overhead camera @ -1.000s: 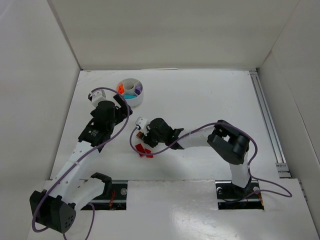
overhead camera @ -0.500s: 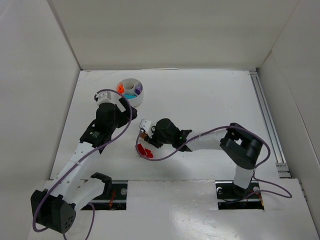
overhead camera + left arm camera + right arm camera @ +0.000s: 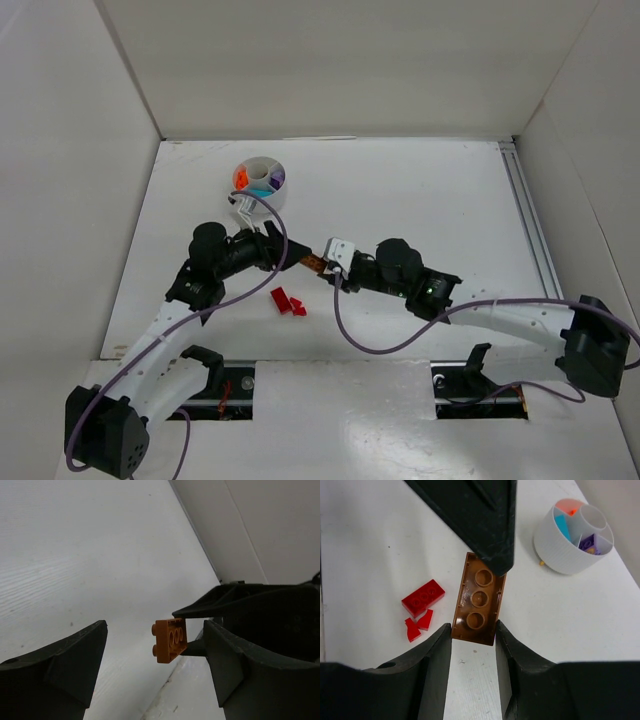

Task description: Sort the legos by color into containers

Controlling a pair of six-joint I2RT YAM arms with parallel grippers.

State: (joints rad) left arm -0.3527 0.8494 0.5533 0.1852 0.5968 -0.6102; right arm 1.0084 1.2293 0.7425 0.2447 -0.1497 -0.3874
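My right gripper [image 3: 472, 630] is shut on a brown-orange lego brick [image 3: 479, 600], underside up, above the table; the brick also shows in the top view [image 3: 311, 263]. My left gripper [image 3: 155, 655] is open, its jaws wide on either side of that brick [image 3: 170, 640], and one finger [image 3: 475, 515] overlaps the brick's far end. One red brick [image 3: 422, 597] and two small red pieces [image 3: 417, 625] lie on the table just left of the held brick. The white divided dish [image 3: 560, 555] stands beyond, holding orange, teal and purple pieces.
In the top view the dish [image 3: 262, 205] stands at the back left and the red pieces [image 3: 287, 301] lie in front of the two grippers. White walls enclose the table; a rail [image 3: 535, 250] runs along its right side.
My right gripper has moved right and away from the red pieces with the brown-orange brick. My left gripper has swung from beside the dish across to the brick.
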